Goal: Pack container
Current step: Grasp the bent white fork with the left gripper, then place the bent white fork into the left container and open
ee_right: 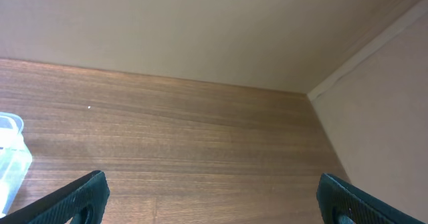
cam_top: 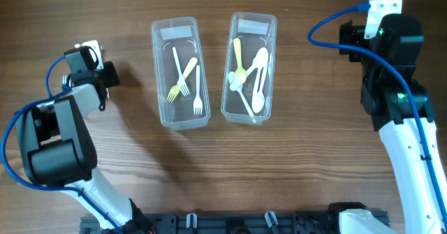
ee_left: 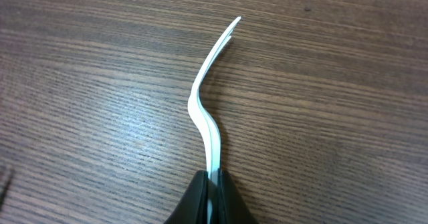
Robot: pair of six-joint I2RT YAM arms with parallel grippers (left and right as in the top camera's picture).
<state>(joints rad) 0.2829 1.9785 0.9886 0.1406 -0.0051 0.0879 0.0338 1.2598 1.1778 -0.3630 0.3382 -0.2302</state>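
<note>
Two clear plastic containers stand side by side at the table's middle. The left container holds a yellow fork and white forks. The right container holds a yellow spoon and white spoons. My left gripper is shut on a white plastic fork, seen edge on, its tines pointing away just above the wood. In the overhead view the left gripper is left of the fork container. My right gripper is open and empty; in the overhead view it is at the far right.
A corner of a clear container shows at the left edge of the right wrist view. A pale wall rises behind the table's far edge. A black frame runs along the front edge.
</note>
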